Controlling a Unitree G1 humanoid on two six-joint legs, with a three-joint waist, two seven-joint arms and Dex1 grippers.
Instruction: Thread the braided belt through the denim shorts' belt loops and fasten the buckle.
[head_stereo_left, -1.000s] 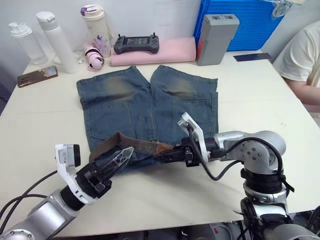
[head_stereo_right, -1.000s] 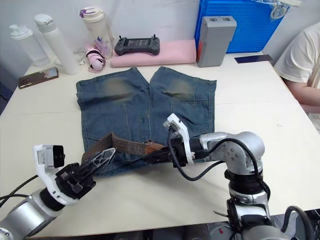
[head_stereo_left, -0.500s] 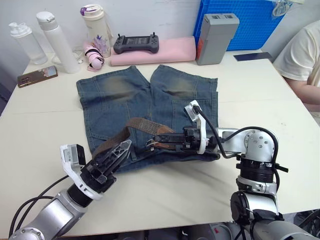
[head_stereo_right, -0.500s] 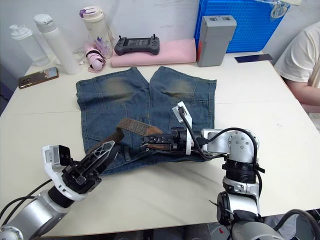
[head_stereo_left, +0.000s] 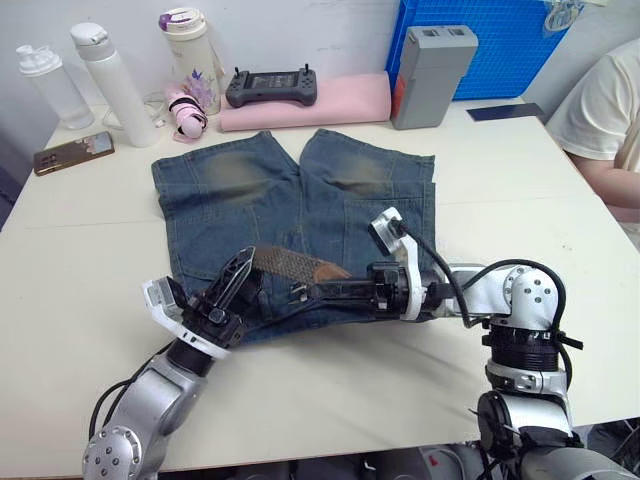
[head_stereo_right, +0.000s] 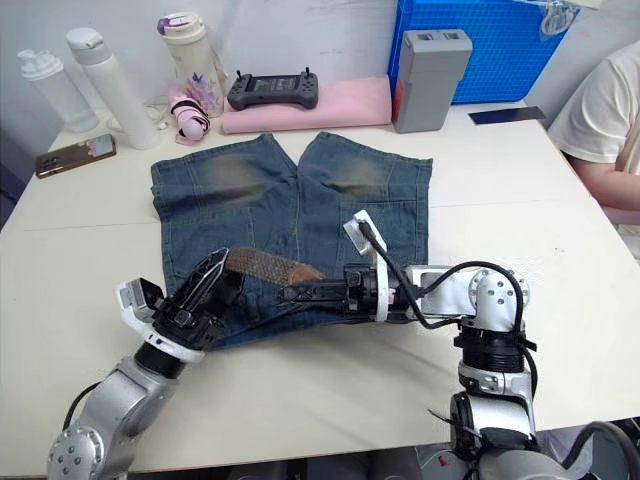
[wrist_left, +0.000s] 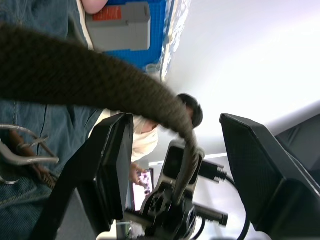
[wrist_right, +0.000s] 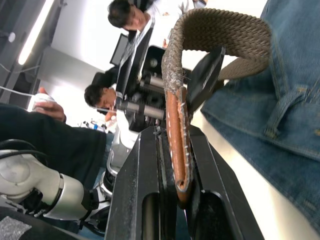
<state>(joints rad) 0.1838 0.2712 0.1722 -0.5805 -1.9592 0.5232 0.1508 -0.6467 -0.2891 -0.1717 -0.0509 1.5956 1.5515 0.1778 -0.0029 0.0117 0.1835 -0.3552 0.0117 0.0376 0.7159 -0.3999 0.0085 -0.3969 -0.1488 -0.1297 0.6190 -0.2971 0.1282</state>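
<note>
The denim shorts (head_stereo_left: 300, 200) lie flat on the white table with the waistband toward me. The braided belt (head_stereo_left: 290, 265) arches over the waistband near its middle. My right gripper (head_stereo_left: 298, 292) reaches in from the right, shut on the belt's tan leather tip (wrist_right: 175, 130). My left gripper (head_stereo_left: 240, 278) is open at the left end of the arch, and the strap (wrist_left: 90, 85) runs across between its fingers. A silver buckle (wrist_left: 17, 155) rests on the denim beside the left fingers. One belt loop (wrist_right: 280, 117) shows on the waistband close to the right gripper.
Three bottles (head_stereo_left: 115, 80) and a phone (head_stereo_left: 73, 152) stand at the back left. A controller (head_stereo_left: 272, 87) lies on a pink pad (head_stereo_left: 340, 100), beside a grey box (head_stereo_left: 430, 75) and a blue crate (head_stereo_left: 490, 45). A person (head_stereo_left: 610, 110) sits at the right edge.
My left gripper has moved forward and down to the belt's arch. My right gripper has raised the belt tip a little over the waistband.
</note>
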